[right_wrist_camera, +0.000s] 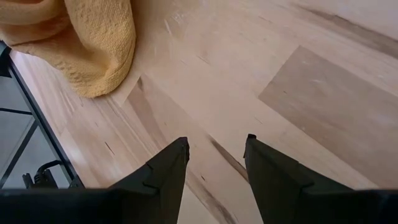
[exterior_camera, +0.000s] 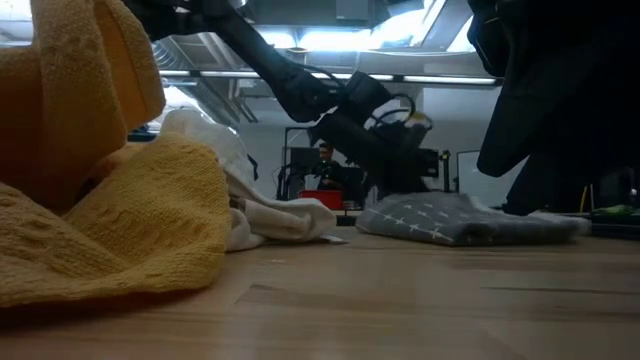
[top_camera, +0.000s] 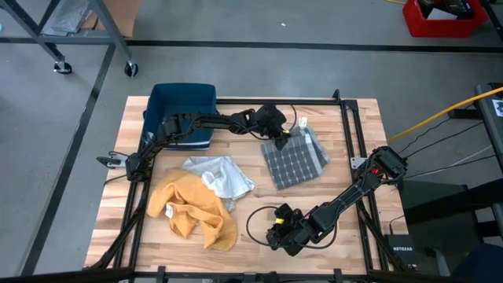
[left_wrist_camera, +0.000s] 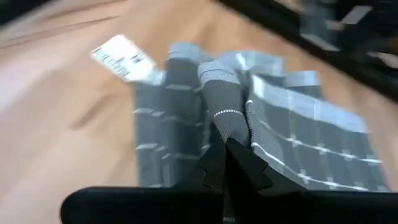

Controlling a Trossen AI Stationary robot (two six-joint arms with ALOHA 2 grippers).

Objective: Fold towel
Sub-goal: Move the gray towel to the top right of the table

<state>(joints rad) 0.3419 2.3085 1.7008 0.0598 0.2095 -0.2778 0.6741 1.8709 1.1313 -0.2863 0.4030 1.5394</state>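
Observation:
A grey checked towel (top_camera: 295,161) lies on the far right part of the wooden table (top_camera: 346,141), folded over into a rough rectangle, with a white tag (left_wrist_camera: 121,56) at its far edge. In the low view the grey towel (exterior_camera: 450,218) rests flat on the wood. My left gripper (top_camera: 281,140) is over the towel's far left corner and is shut on it (left_wrist_camera: 227,155). My right gripper (top_camera: 275,236) stands open near the table's front edge, above bare wood (right_wrist_camera: 214,149), with nothing between its fingers. My left gripper pinches a raised ridge of the grey towel (left_wrist_camera: 224,118) between its two shut fingers, near the towel's far left edge. The fingers slant down from the table's left. The cloth bunches up at the fingers, and the rest of the towel (left_wrist_camera: 298,143) lies on the table.
A crumpled yellow towel (top_camera: 192,208) lies at the near left, with a white-grey cloth (top_camera: 220,177) beside it toward the middle. A dark blue bin (top_camera: 182,110) stands at the far left. Black frame rails (top_camera: 350,130) border the table.

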